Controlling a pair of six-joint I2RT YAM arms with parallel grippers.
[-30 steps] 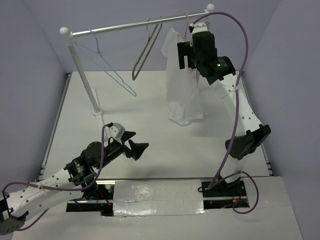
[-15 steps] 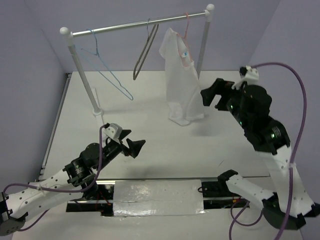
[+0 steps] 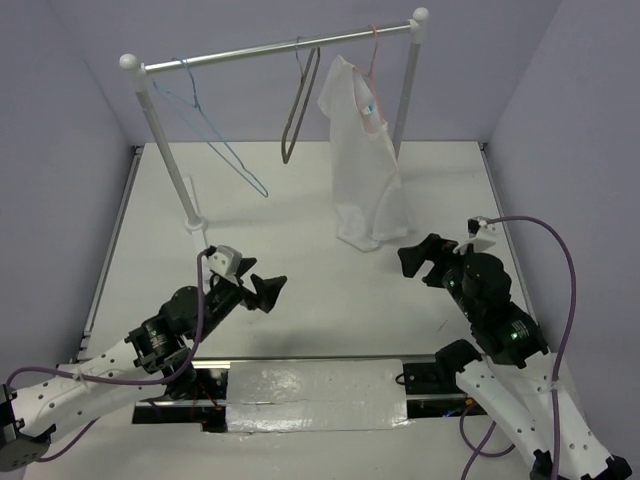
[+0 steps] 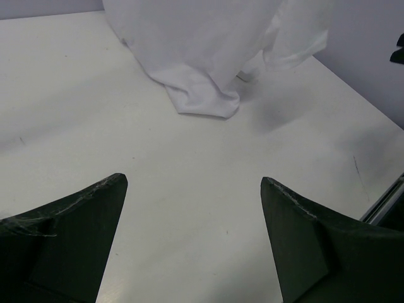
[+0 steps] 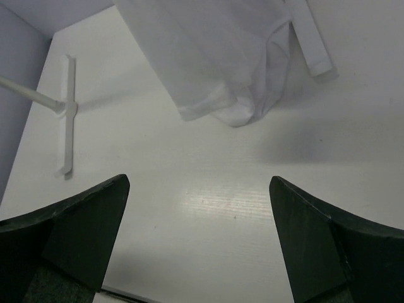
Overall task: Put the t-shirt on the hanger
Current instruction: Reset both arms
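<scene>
t-shirt (image 3: 362,170) hangs on hanger (image 3: 372,52) at rail (image 3: 240,56), hem hanging free above table (image 3: 300,225). left gripper (image 3: 270,293), right gripper (image 3: 416,265): both spread wide.

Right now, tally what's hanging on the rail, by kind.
Hangers: 3 (light-blue hanger, grey-brown hanger, pink-red hanger)
T-shirts: 1 (white t-shirt, on the pink-red hanger)
Total: 4
</scene>
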